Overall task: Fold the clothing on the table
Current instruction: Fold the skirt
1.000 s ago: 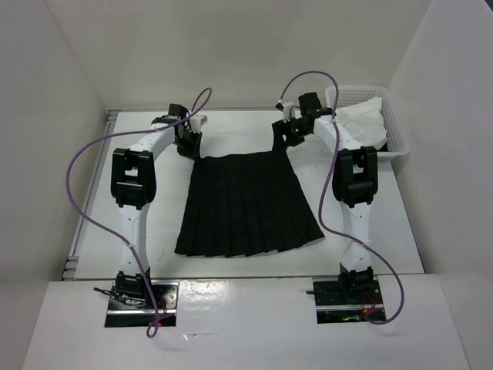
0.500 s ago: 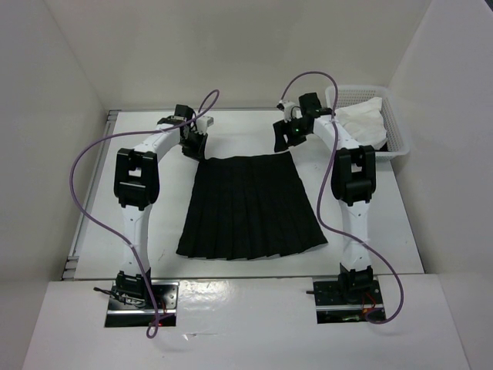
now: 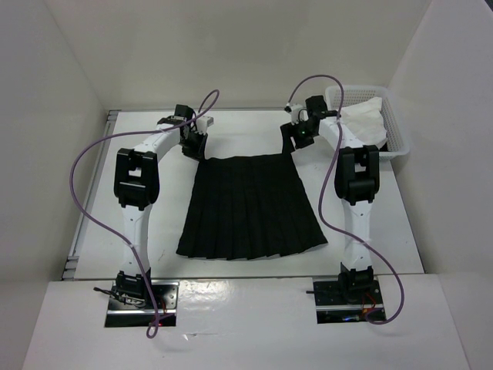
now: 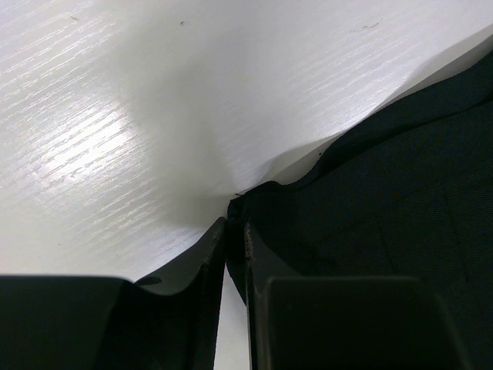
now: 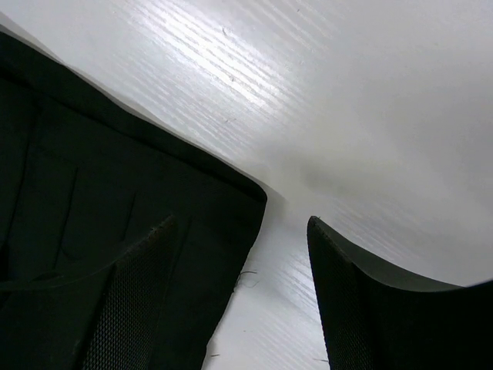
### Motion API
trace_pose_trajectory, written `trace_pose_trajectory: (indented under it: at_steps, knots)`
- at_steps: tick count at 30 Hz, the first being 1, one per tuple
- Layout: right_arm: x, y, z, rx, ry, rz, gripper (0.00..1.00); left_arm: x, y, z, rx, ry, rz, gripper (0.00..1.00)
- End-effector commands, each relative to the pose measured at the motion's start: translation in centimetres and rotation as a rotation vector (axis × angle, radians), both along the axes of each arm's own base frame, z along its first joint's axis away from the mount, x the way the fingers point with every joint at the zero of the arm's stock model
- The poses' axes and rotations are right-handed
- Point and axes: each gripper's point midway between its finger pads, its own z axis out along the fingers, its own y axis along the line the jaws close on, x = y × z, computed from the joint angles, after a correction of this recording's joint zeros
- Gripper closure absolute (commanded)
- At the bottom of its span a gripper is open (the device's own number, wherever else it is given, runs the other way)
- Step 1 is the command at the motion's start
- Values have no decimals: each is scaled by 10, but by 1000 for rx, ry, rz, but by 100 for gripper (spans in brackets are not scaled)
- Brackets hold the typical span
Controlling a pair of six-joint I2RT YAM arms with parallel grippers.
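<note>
One skirt (image 3: 250,204), one table (image 3: 246,131), one basket (image 3: 397,127), one white cloth (image 3: 362,119), two arms (image 3: 137,181) (image 3: 358,177).

White arms (image 3: 137,223) with black joints trail purple cables (image 3: 74,173).

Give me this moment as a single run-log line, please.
left gripper: pinched shut on clothing waistband corner | right gripper: open at the other corner | clothing: flat on table, unfolded

I can read no text, label, brand, number or sign in my three views. Nothing is printed on the skirt (image 3: 248,204) or on the table (image 3: 168,220).
</note>
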Motion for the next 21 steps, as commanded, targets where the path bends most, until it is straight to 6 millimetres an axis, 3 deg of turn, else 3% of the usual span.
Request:
trace_pose_trajectory:
  at_steps: [1,14,21]
  knots:
    - [-4,2,-7,7,0,24,27,3,6,21,17,-32,-5,79]
    - [-16,8,-27,37,48,62,28,0,5,18,10,-22,-9,79]
    - [-19,21,-32,54,60,90,39,-3,4,16,3,-12,-13,79]
